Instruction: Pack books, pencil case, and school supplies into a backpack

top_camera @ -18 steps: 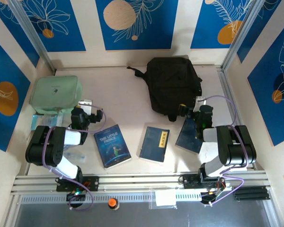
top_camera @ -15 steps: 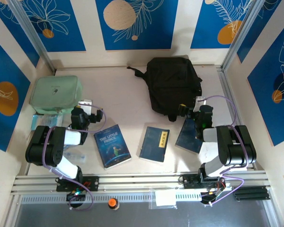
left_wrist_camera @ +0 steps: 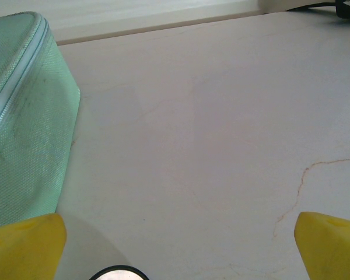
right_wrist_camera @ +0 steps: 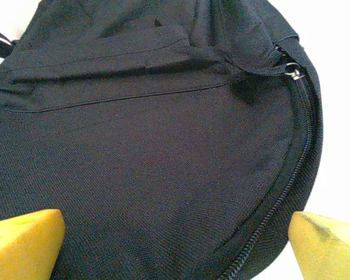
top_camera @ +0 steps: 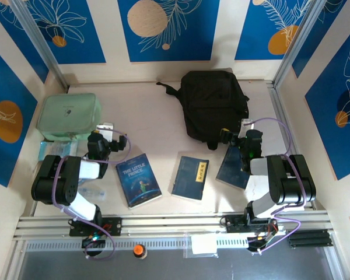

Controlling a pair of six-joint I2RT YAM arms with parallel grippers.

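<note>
Black backpack (right_wrist_camera: 151, 146) lies zipped — wide-open right gripper (right_wrist_camera: 175, 245) just above it.

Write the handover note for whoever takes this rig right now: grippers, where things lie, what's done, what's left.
Left gripper: jaws open, empty, over bare table beside the mint-green case.
Right gripper: jaws open, empty, facing the backpack.
Books: The Little Prince book and the middle plain book lie flat near the arms. The third book lies partly under the right arm.
Done: nothing packed. The backpack's zip looks shut.
Left: open the backpack, then load all three books, the case and the supplies.
</note>
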